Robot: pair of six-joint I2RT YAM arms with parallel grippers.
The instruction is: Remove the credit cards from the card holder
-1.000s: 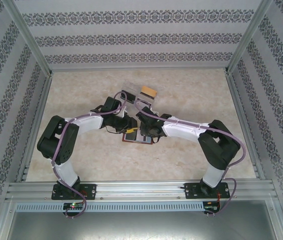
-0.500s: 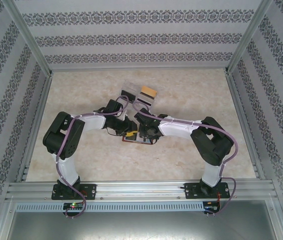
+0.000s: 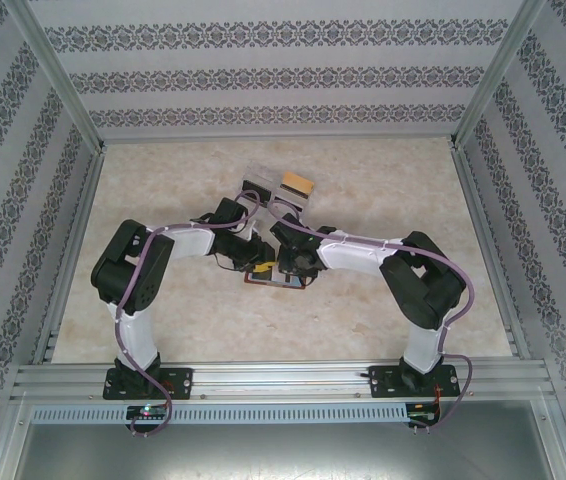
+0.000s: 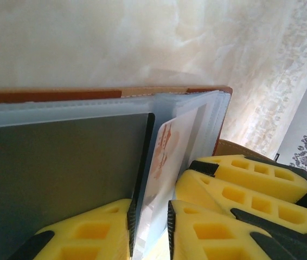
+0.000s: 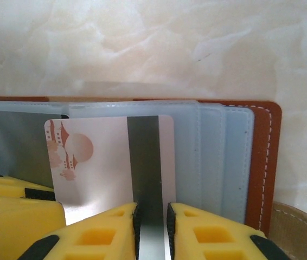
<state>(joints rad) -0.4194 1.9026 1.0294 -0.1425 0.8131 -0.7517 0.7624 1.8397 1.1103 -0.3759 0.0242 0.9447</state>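
Note:
The brown card holder (image 3: 288, 283) lies open on the table, its blue-grey pockets (image 5: 213, 157) fanned out. A white credit card (image 5: 99, 162) with an orange print and a dark stripe sticks out of the pockets. My right gripper (image 5: 152, 227) rests its fingertips on this card, jaws a narrow slit apart, the stripe showing between them. My left gripper (image 4: 149, 227) straddles the edge of a pocket leaf and the same white card (image 4: 164, 157), with a sliver of space at its right pad. A grey card (image 4: 61, 173) sits in the left pocket. Both grippers (image 3: 261, 268) (image 3: 285, 268) meet over the holder.
A clear plastic tray (image 3: 263, 187) stands just behind the grippers, with an orange-topped card (image 3: 296, 184) at its right end. The right gripper's yellow fingers (image 4: 240, 189) crowd the left wrist view. Patterned walls and metal posts ring the marble-look table (image 3: 393, 190).
Both grippers have sunk lower over the card holder. The left arm's elbow has swung right. Both jaws have narrowed a little.

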